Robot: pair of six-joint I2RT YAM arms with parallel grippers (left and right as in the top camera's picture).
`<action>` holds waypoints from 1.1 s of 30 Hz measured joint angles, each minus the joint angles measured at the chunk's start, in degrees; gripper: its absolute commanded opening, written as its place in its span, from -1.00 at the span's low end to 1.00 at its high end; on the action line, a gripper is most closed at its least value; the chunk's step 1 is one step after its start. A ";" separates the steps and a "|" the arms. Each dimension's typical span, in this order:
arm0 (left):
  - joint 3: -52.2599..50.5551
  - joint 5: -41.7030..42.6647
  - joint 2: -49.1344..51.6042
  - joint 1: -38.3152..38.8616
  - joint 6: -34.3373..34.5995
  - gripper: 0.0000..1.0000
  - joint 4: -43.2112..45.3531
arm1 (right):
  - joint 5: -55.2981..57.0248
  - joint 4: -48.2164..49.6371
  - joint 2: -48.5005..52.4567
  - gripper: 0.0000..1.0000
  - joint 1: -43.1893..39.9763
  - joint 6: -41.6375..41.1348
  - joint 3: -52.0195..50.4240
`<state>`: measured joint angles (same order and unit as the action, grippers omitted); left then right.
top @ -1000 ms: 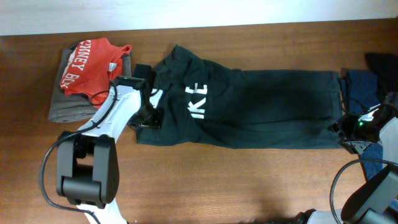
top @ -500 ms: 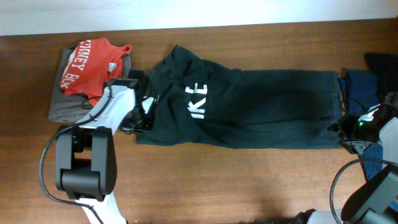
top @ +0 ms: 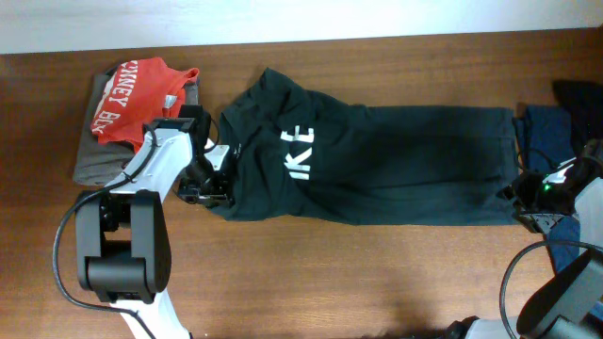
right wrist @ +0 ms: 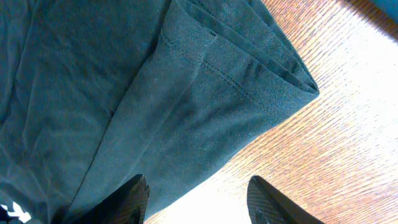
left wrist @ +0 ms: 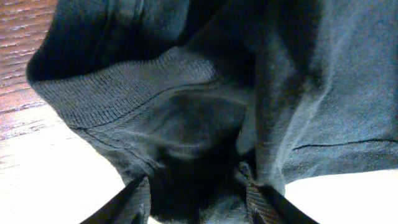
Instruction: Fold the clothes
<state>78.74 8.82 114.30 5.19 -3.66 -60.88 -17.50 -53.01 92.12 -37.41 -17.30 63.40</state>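
**Left arm slides to the neck end of the shirt**

Your left gripper (top: pixel 212 184) has moved a little toward the neck end of the dark Nike T-shirt (top: pixel 396 174) since a second ago. Its fingers (left wrist: pixel 132 202) are apart now, and a soft lump of cloth sits between them. The right gripper (right wrist: pixel 196 202) has not moved. It hangs with its fingers apart over the shirt's bottom corner. So I think both ends are nearly ready to be picked up for a fold, but nothing is lifted yet.

The shirt lies across the middle of the wooden table (top: pixel 377 282) in a long strip, with its neck end by the red tee (top: pixel 132 94). It looks soft, thin and floppy. The neck band (left wrist: pixel 124 93) is ribbed and bumpy. The hem (right wrist: pixel 249 74) has neat stitch lines. White letters (top: pixel 300 151) show on top.
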 measured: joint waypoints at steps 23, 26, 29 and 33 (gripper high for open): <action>-6.12 7.67 -4.22 -0.57 -3.45 -0.26 7.93 | 0.02 -0.17 0.00 0.12 0.00 -0.02 0.00; -8.24 7.37 -4.22 -0.50 -4.00 -0.99 9.31 | 0.00 -0.17 0.00 0.12 0.00 -0.02 0.00; -8.35 5.22 -4.22 -0.68 -3.96 -0.99 8.46 | 0.00 -0.24 0.00 0.07 0.00 0.00 0.00; -8.35 0.68 -4.22 -3.17 -2.69 -0.99 6.08 | 0.00 -0.33 0.00 -0.30 0.00 0.22 0.00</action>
<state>70.39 9.50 110.08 2.02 -6.35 -54.81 -17.50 -53.34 92.12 -37.41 -17.08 63.40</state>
